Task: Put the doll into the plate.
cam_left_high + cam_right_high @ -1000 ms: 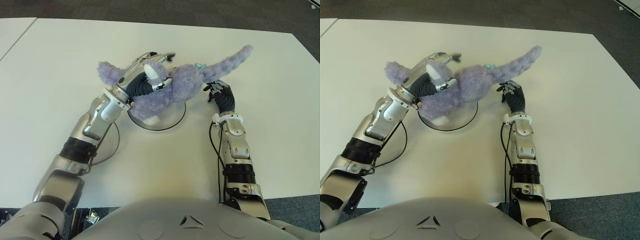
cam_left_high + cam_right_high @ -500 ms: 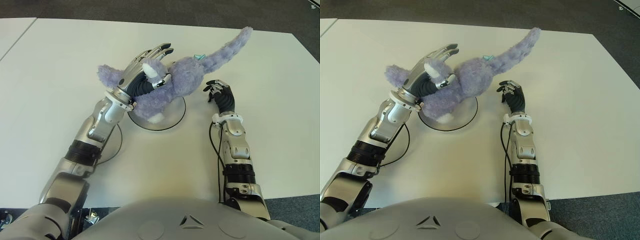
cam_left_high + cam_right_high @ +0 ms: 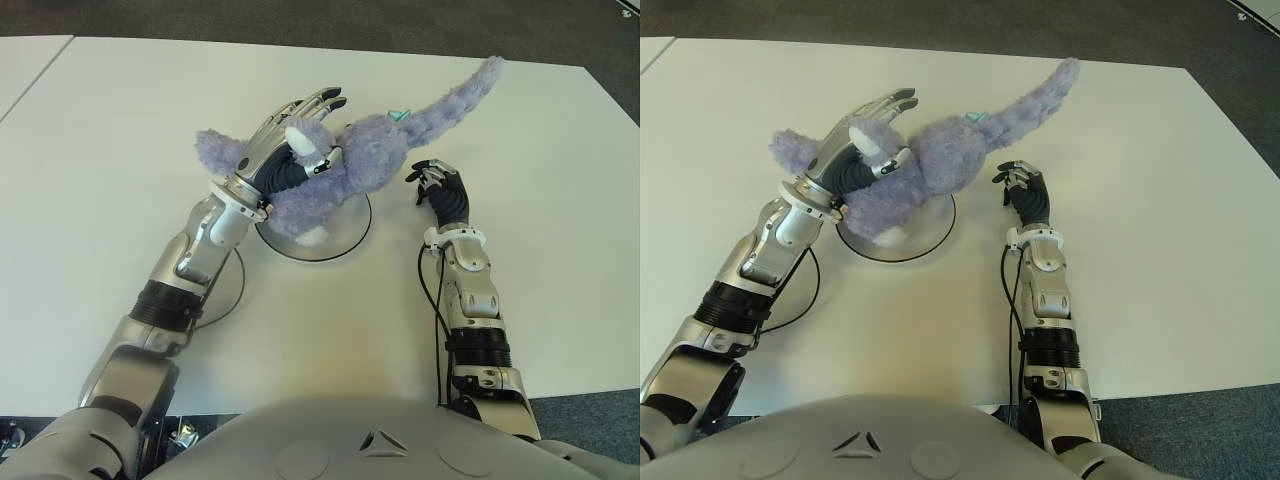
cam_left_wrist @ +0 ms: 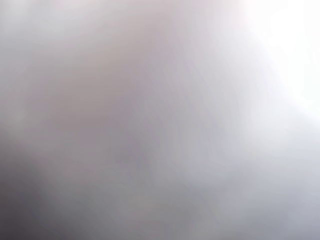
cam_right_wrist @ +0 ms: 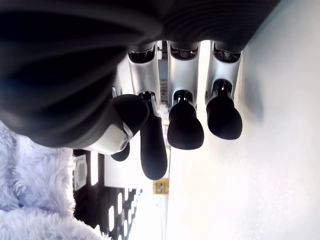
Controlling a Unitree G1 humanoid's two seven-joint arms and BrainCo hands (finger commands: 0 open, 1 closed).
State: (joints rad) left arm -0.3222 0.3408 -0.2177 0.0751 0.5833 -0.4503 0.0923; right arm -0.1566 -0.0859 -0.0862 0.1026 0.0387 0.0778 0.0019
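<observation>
A fluffy purple doll [image 3: 372, 162] with a long tail [image 3: 455, 95] lies across the round grey plate [image 3: 347, 236] in the middle of the table; its head and tail hang out past the rim. My left hand [image 3: 298, 125] lies over the doll's head end with its fingers [image 3: 322, 100] stretched out straight and spread, not closed around it. The left wrist view is a pale blur. My right hand [image 3: 437, 185] shows just right of the plate, below the tail, fingers curled and holding nothing; its wrist view shows purple fur [image 5: 35, 190] beside it.
The white table [image 3: 120, 130] stretches wide on both sides. A thin black cable loop [image 3: 232, 290] lies on it by my left forearm. Dark floor [image 3: 300, 15] runs beyond the far edge.
My left fingers, curled over the doll a second ago, have straightened and spread. The doll shifted slightly and its tail swung up, away from my right hand. The right hand stayed put.
</observation>
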